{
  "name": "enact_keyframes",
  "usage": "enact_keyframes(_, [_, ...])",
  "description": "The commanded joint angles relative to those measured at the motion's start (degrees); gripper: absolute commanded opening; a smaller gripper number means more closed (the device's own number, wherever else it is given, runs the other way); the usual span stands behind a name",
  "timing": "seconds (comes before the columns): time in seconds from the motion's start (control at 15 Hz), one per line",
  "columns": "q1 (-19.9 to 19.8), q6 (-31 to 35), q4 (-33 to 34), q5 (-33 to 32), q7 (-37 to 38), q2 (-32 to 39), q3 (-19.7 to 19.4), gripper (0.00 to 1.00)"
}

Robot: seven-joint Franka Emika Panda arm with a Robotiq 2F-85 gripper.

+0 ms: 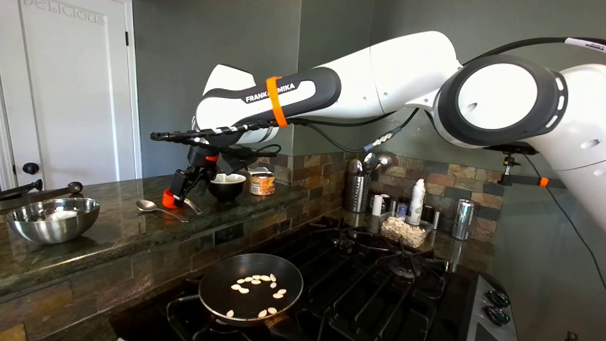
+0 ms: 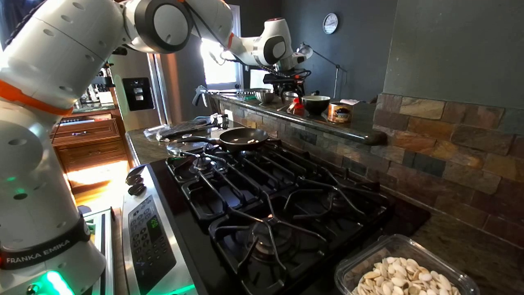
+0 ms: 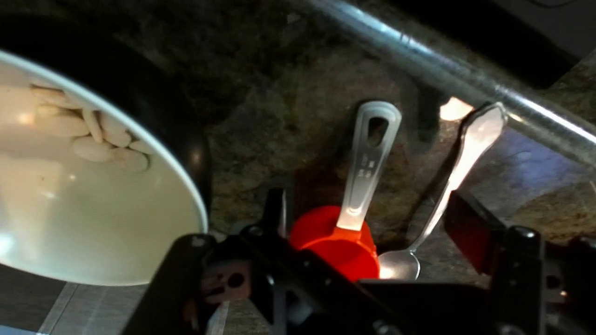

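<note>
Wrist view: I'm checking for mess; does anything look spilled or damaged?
No plain spill or damage: the seeds sit inside the bowl, the cup and spoon beside it. A bright patch by the spoon stands out, perhaps glare.

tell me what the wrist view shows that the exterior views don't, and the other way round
Wrist view only: seeds inside the black bowl, and markings on the handle of the cup.
Exterior views only: the metal bowl, the can and the seed tub.
Shared: the gripper, its jaws apart, the black bowl and the cup; the spoon shows in the wrist view and an exterior view.
</note>
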Motion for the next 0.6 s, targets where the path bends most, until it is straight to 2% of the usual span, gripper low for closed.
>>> enact_keyframes(0.0, [1.0, 2.4, 1.8, -1.4, 1.3, 2.0, -0.6, 0.58])
enact_keyframes(0.07, [1.0, 2.8, 1.9, -1.4, 1.3, 2.2, -0.6, 0.48])
enact_keyframes(0.4, [1.1, 4.0, 2.1, -1.5, 1.1, 3.1, -0.6, 0.09])
enact_keyframes(0.53, [1.1, 4.1, 2.3, -1.6, 1.2, 3.3, -0.7, 0.00])
